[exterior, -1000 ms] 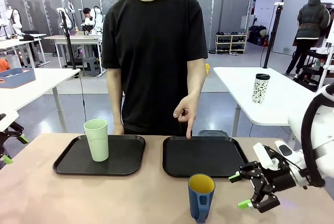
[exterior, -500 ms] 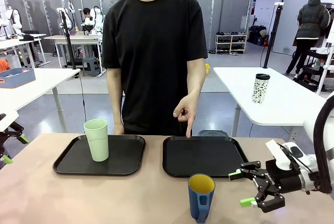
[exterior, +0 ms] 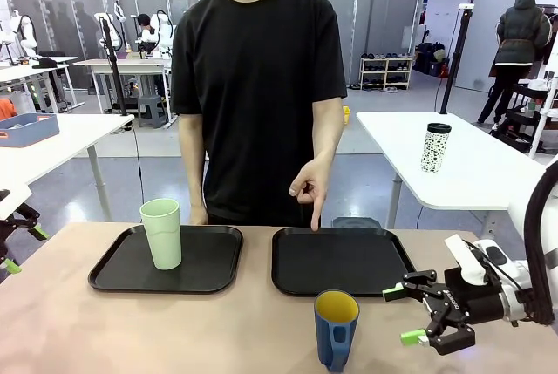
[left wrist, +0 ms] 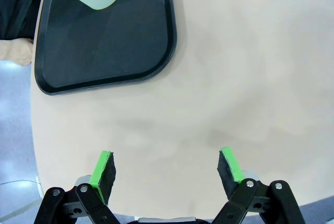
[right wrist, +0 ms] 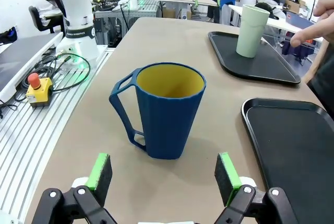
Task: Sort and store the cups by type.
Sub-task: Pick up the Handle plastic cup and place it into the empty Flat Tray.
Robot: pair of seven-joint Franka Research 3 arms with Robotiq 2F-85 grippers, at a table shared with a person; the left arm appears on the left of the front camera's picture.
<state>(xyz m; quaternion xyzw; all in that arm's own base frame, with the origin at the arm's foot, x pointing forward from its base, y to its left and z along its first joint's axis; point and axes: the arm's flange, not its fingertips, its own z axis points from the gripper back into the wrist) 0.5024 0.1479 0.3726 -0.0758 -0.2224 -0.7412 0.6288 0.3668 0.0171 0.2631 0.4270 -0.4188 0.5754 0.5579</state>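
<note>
Front view: blue mug is standing on the bench, just in front of the right tray. Green tumbler is standing upright on the left tray. Right end effector is hovering near the mug, fingers spread, holding nothing. Left end effector is hovering spread over bare bench. Person's hand is pointing down at the right tray.

Bare tabletop ahead of right claw up to blue mug, path clear; black tray rim close beside the claw, handle side free.
</note>
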